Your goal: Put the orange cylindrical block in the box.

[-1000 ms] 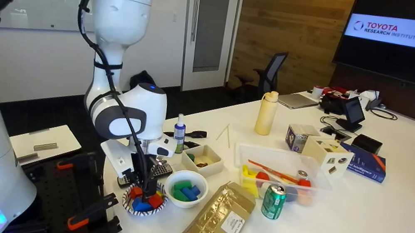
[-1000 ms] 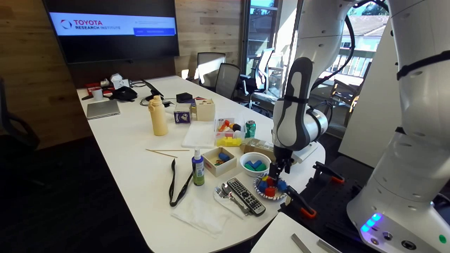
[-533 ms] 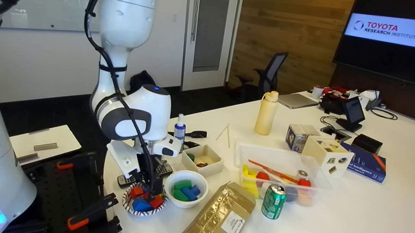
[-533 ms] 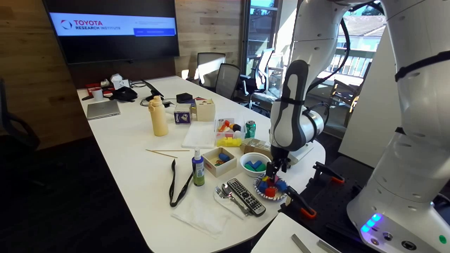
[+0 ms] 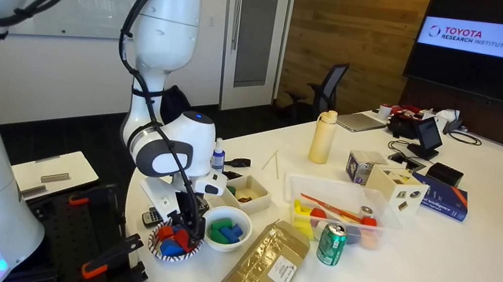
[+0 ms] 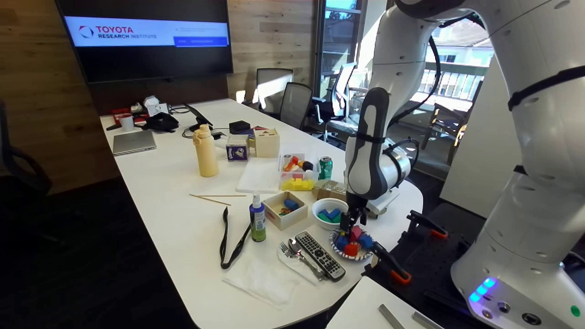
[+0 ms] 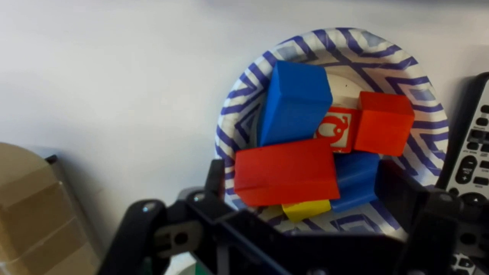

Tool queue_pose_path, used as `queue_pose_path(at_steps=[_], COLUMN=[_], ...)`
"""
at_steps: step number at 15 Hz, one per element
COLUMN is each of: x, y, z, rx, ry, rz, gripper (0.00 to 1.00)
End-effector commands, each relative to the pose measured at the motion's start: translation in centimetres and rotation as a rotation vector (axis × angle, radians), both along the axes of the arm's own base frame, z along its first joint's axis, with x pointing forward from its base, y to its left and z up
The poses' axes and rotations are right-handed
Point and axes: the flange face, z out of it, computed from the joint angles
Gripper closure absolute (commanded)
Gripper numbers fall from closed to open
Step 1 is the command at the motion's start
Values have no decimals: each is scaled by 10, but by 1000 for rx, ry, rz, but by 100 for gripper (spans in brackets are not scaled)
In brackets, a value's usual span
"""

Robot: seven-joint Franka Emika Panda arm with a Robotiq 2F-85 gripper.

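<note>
Black two-finger gripper [image 7: 303,173]: fingers [image 7: 216,175] spread wide, nothing pinched. In the wrist view they straddle a long red rectangular block [image 7: 284,172], painted wood by the look, gap on each side.

Under it: blue-and-white patterned round bowl [image 7: 429,114], probably paper, also holding an angular blue block [image 7: 298,101], a small yellow block [image 7: 307,209] and a red-orange cube [image 7: 384,124]. Orange cylindrical block: can't find it. The cube is flat-faced, so not that. Could be buried under the others; guess only.

Handling, my judgement: tiny, light, stiff, not fragile. Smooth curved side, so it'll roll or squirt out if pinched off-centre. Take it across the diameter at mid-length, fingertips low, light squeeze. If it's buried, red block probably moves first. Bowl looks thin; don't lean on the rim, it may skate.

Farther: white round bowl [image 5: 221,247], green and blue blocks [image 5: 218,236] inside. Near it, small cream open-topped box [image 6: 295,220], maybe wood: blue cylinder [image 6: 291,204] plus orange-brown bits [image 6: 284,211], too small to identify. Beyond, cream shape-sorter box [image 5: 391,190] with cut-outs. Can't tell which box is meant; I'd bet open-topped.
</note>
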Motion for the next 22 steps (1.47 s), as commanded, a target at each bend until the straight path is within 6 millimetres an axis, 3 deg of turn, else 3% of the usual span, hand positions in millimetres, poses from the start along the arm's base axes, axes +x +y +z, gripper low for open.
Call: queue_pose_path(at_steps=[1, 7, 8, 9, 12, 13, 17, 22], x=[5, 2, 2, 2, 2, 2, 2, 8], y=[0, 0, -1, -1, -2, -2, -3, -6], z=[-6, -14, -14, -13, -13, -13, -6, 37], rx=[-1, 0, 0, -1, -4, -4, -11, -42], ry=[-1, 8, 7, 6, 4, 5, 8, -18], rz=[-18, -20, -22, -22, -23, -24, -24, -42], gripper=[0, 0, 17, 26, 51, 54, 54, 54])
